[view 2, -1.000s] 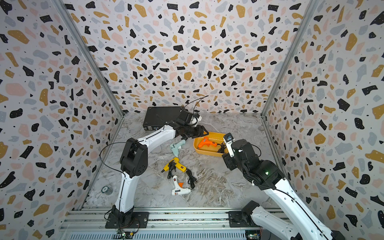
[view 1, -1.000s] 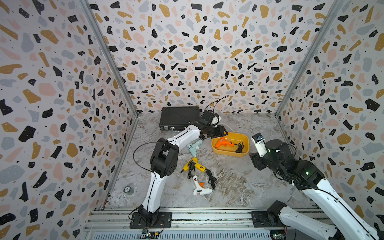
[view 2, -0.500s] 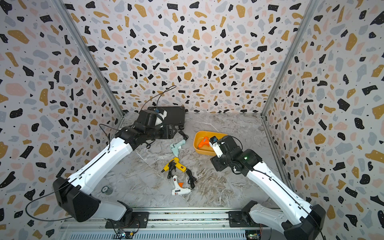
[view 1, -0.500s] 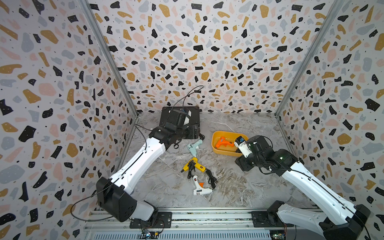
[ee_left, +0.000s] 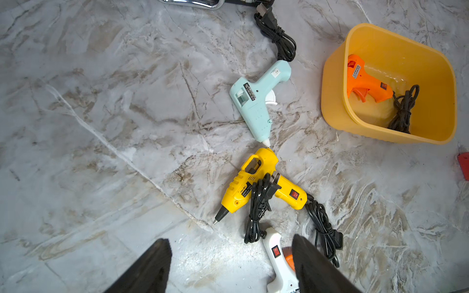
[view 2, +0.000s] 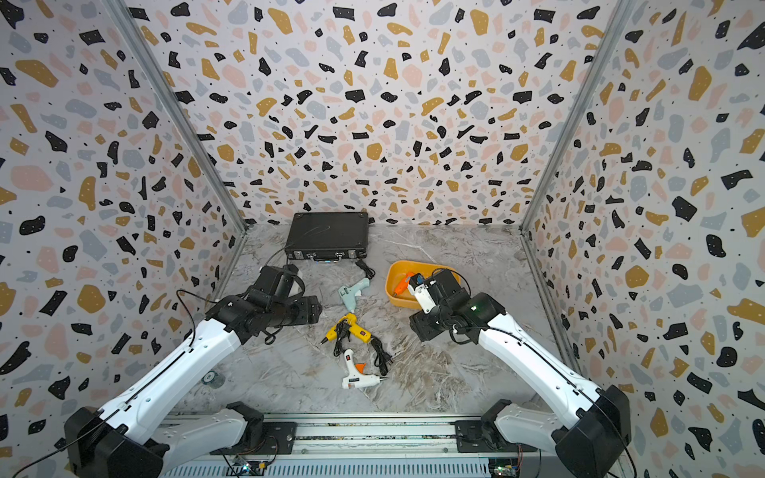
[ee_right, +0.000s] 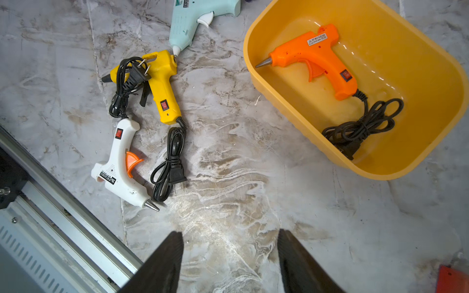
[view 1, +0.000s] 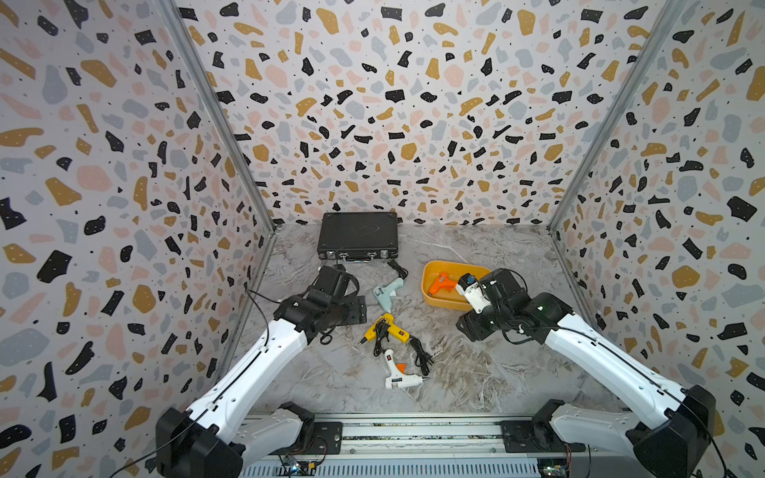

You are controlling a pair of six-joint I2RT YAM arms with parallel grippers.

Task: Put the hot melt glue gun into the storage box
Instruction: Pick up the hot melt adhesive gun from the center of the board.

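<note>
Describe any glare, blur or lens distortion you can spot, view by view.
Right wrist view: white glare streaks on the storage box floor beside the orange glue gun; the fingers look soft-edged. Left wrist view: wide-angle bending tilts the storage box walls outward. Both top views: even light, corner posts splaying outward.

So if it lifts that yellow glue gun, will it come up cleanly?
The yellow gun looks like rigid plastic, probably light. Its cord is bundled but limp, so it would likely dangle. A second cord lies across its barrel and may get dragged along.
</note>
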